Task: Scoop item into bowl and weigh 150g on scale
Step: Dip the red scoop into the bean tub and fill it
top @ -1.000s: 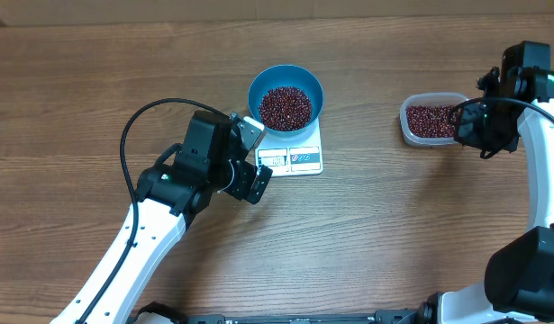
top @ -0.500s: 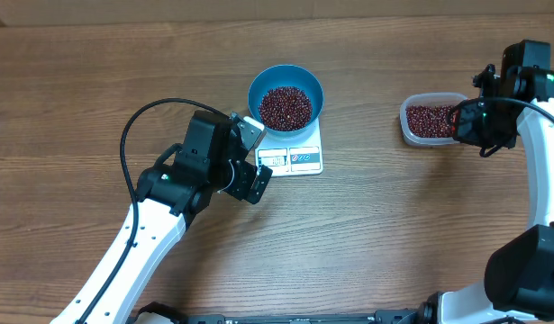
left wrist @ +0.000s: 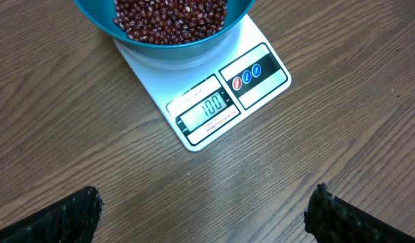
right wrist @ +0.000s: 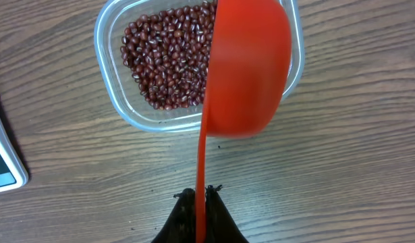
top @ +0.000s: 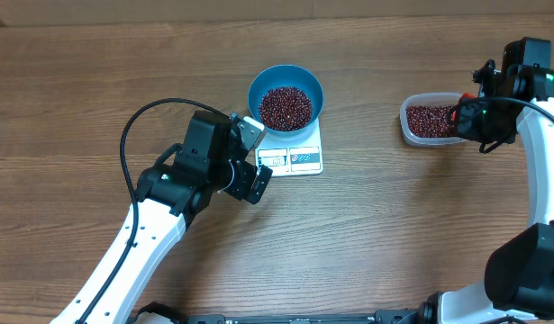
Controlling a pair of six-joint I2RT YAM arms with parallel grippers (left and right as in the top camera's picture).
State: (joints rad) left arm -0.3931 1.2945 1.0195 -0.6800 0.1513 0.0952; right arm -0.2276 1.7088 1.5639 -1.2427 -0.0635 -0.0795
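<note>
The blue bowl (top: 286,94) (left wrist: 168,28) stands on the white scale (top: 292,155) (left wrist: 220,94), holding a heap of red-brown beans (top: 286,106) (left wrist: 170,19); the display reads 100. My left gripper (top: 251,155) (left wrist: 207,209) hovers open just left of the scale, with bare table between its fingers. My right gripper (top: 466,115) (right wrist: 200,196) is shut on the thin handle of an orange-red scoop (right wrist: 247,67), whose cup hangs tilted over the right part of a clear tub (top: 430,120) (right wrist: 126,115) of beans (right wrist: 170,57).
Wooden tabletop all around. The left arm's black cable (top: 137,121) loops over the table to the left of the scale. The right arm's base stands at the lower right (top: 529,270).
The right gripper with the scoop has shifted slightly up and away over the tub. The left arm, bowl and scale have not moved.
</note>
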